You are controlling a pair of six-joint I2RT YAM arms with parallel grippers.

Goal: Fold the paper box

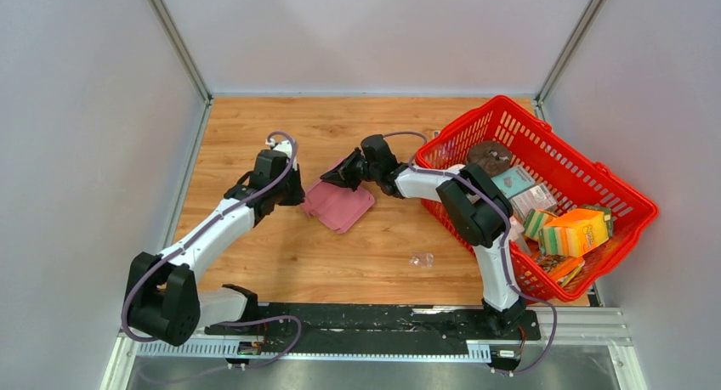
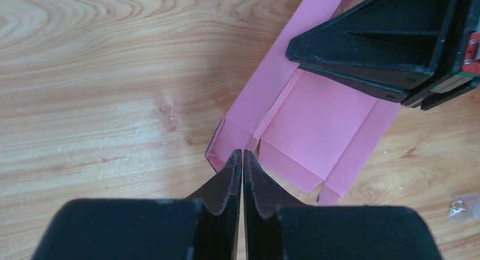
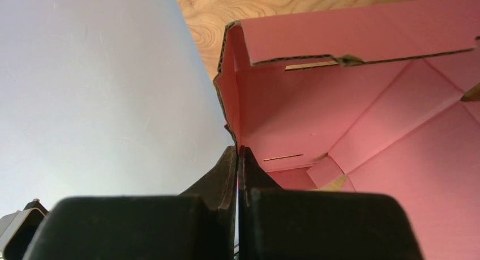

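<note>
The pink paper box point(image 1: 342, 206) lies partly folded on the wooden table between both arms. In the left wrist view the paper box point(image 2: 317, 124) lies flat with raised side flaps. My left gripper point(image 1: 298, 193) is shut, and its tips point(image 2: 242, 153) rest at the box's near left corner flap; I see no paper between them. My right gripper point(image 1: 333, 178) is shut on the box's far side wall and holds it lifted upright. In the right wrist view the wall's edge runs down into the closed tips point(image 3: 238, 150), with the box's inside point(image 3: 351, 118) to the right.
A red basket point(image 1: 502, 103) stands at the right, holding an orange box point(image 1: 582, 230), a teal box point(image 1: 513, 182) and other goods. A small clear plastic scrap point(image 1: 421, 259) lies on the table near the front. Grey walls enclose the table.
</note>
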